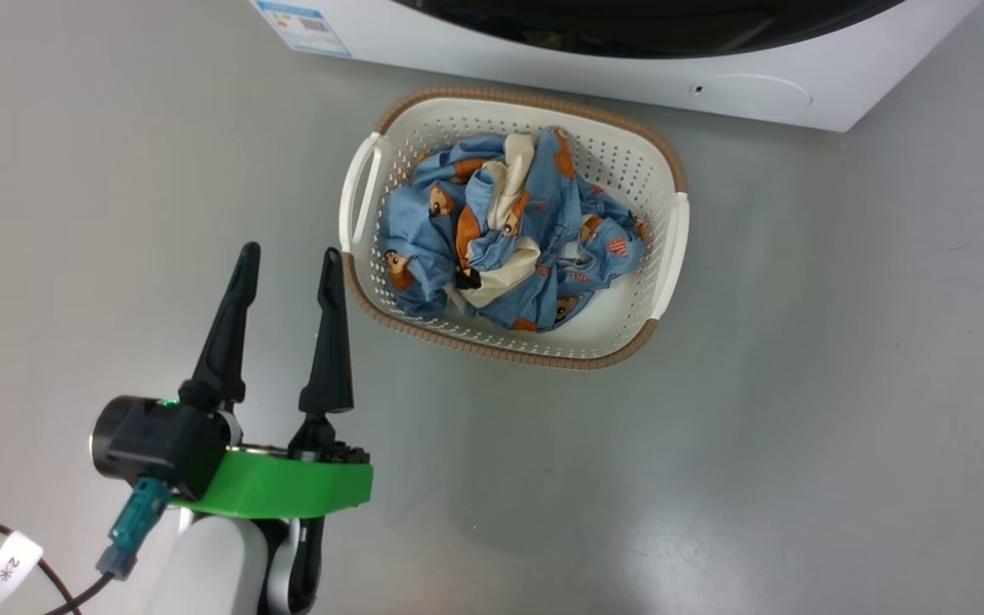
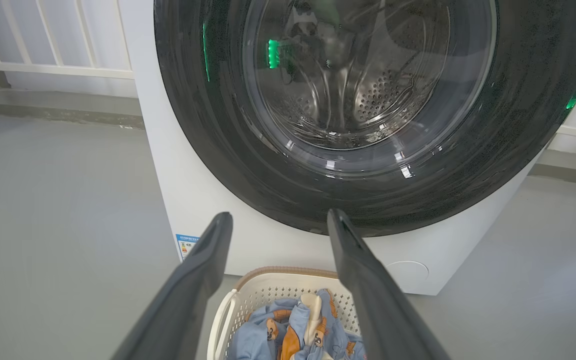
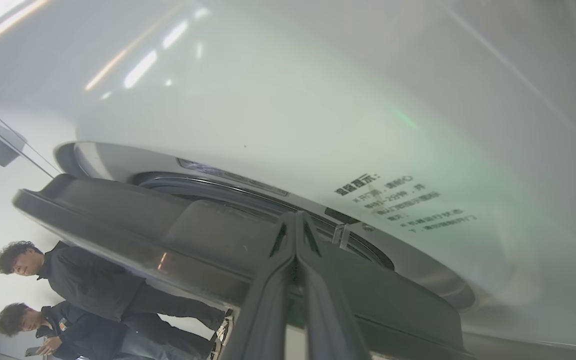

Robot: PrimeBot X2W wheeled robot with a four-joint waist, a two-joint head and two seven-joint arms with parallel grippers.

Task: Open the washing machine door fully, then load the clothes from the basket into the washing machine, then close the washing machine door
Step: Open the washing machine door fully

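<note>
The washing machine [image 1: 543, 68] stands at the far edge of the floor, its black-rimmed door [image 2: 218, 125] facing my left wrist camera, with the steel drum visible through the glass. In front of it the basket [image 1: 355, 205] holds the crumpled blue clothes [image 1: 500, 231]. My left gripper [image 1: 290, 250] hovers open and empty just left of the basket, fingers pointing at the machine [image 2: 178, 190]. My right gripper [image 3: 295, 215] is shut with nothing in it. Its tips are at the edge of the door [image 3: 133, 225], which stands slightly off the white front [image 3: 268, 100].
Grey floor lies all around the basket [image 2: 268, 287] and clothes [image 2: 293, 335]. A white railing [image 2: 48, 65] runs behind the machine on the left. Two people in dark clothes [image 3: 83, 285] show at the lower left of the right wrist view.
</note>
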